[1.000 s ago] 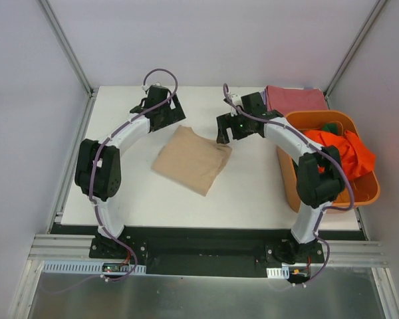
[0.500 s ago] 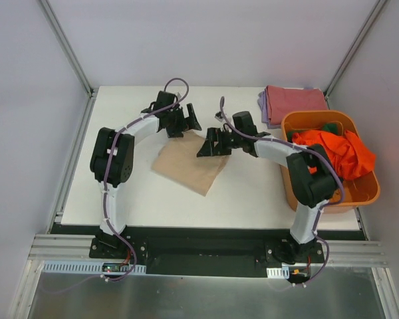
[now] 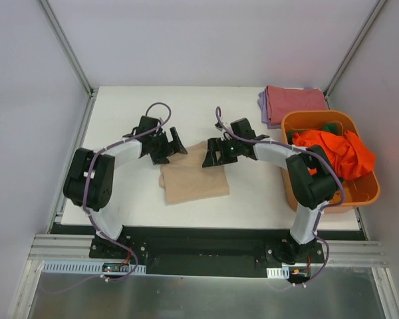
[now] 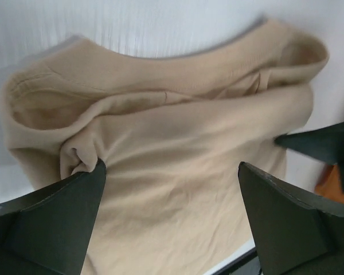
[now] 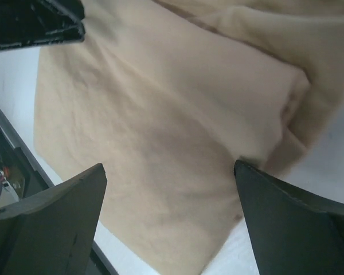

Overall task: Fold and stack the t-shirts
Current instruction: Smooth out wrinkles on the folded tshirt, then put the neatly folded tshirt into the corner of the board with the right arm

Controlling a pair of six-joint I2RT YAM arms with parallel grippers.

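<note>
A folded beige t-shirt lies mid-table. My left gripper is open at its far left corner, and my right gripper is open at its far right corner. In the left wrist view the beige shirt fills the space between the spread fingers, its bunched edge touching the left one. In the right wrist view the shirt lies under the open fingers. A dusty red shirt lies folded on a lavender one at the back right.
A rigid orange tub stands at the right edge, holding a bright orange shirt and a bit of dark green cloth. White enclosure walls and metal rails surround the table. The left gripper's finger shows in the right wrist view.
Both grippers came in from the far side onto the beige shirt's far edge. The shirt has turned from a diamond to lying square and shifted nearer to the front.
</note>
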